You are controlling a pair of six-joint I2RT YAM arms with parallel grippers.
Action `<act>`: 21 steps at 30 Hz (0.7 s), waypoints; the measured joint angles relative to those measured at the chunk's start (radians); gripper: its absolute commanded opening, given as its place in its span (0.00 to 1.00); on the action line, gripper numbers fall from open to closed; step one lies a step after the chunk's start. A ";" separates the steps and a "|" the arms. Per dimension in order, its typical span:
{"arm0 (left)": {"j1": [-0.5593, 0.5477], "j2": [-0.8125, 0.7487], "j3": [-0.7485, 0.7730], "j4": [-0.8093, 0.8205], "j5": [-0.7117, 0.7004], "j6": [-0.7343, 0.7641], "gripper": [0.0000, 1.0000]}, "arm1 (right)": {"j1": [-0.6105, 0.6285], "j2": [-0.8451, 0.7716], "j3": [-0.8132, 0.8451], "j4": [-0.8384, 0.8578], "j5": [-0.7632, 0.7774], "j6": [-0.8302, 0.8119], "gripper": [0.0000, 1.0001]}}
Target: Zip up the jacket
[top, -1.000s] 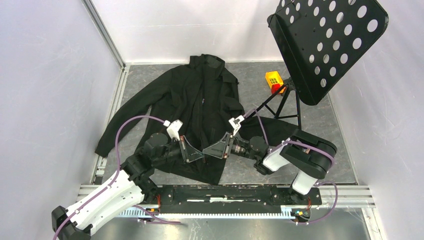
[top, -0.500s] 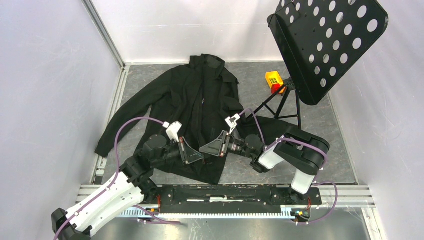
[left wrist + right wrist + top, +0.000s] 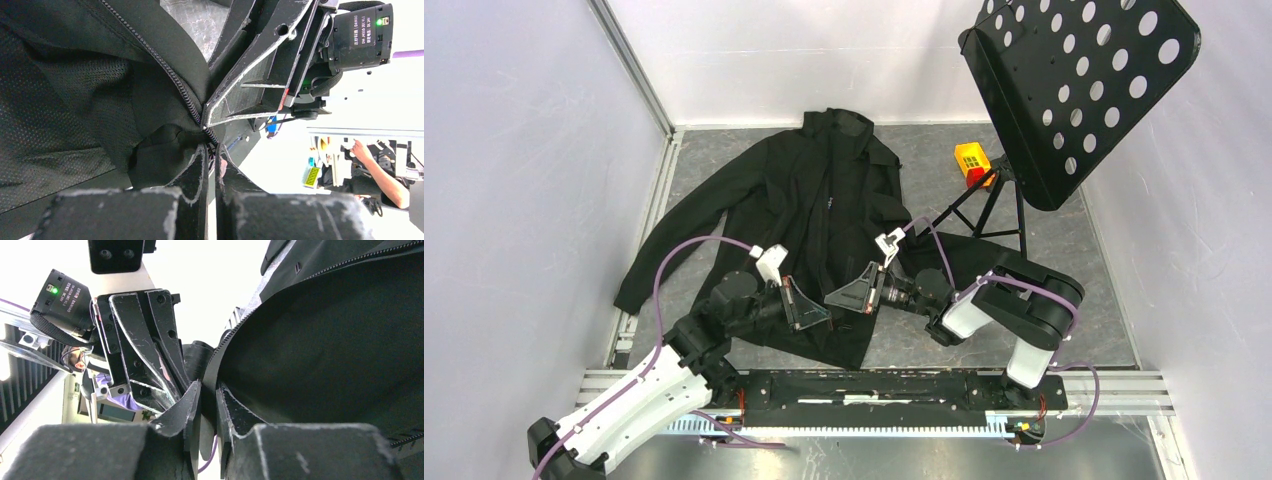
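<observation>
Right end effector [image 3: 207,389] narrowed, pinching open black jacket [image 3: 809,185] | left end effector [image 3: 211,150] clamps it

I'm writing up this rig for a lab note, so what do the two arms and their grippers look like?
Both arms mix white shells with black joints: left arm, right arm. A purple cable loops along each. The left gripper and right gripper have black, scuffed, wedge-shaped fingers.
</observation>
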 measured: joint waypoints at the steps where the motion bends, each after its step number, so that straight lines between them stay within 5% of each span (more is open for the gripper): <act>1: 0.000 0.000 -0.001 0.000 0.000 0.000 0.02 | 0.000 0.000 0.000 0.000 -0.001 0.000 0.15; 4: 0.000 -0.002 -0.003 -0.002 0.000 0.000 0.02 | 0.000 0.000 0.000 0.000 -0.007 0.000 0.01; 7: 0.000 -0.001 -0.003 -0.006 0.000 0.000 0.03 | 0.000 0.000 0.001 0.000 -0.011 -0.009 0.00; 13: 0.000 0.010 0.018 -0.065 -0.015 0.006 0.69 | -0.004 -0.030 0.001 -0.001 -0.014 -0.105 0.00; 14: 0.000 0.009 0.034 -0.094 -0.021 0.010 0.88 | -0.008 -0.037 0.000 -0.001 -0.013 -0.121 0.00; 16: 0.000 0.006 0.089 -0.180 -0.046 0.018 0.95 | -0.018 -0.050 -0.001 0.000 -0.014 -0.150 0.00; 21: 0.000 0.038 0.354 -0.466 -0.159 0.019 0.94 | -0.026 -0.053 -0.017 0.000 -0.034 -0.186 0.00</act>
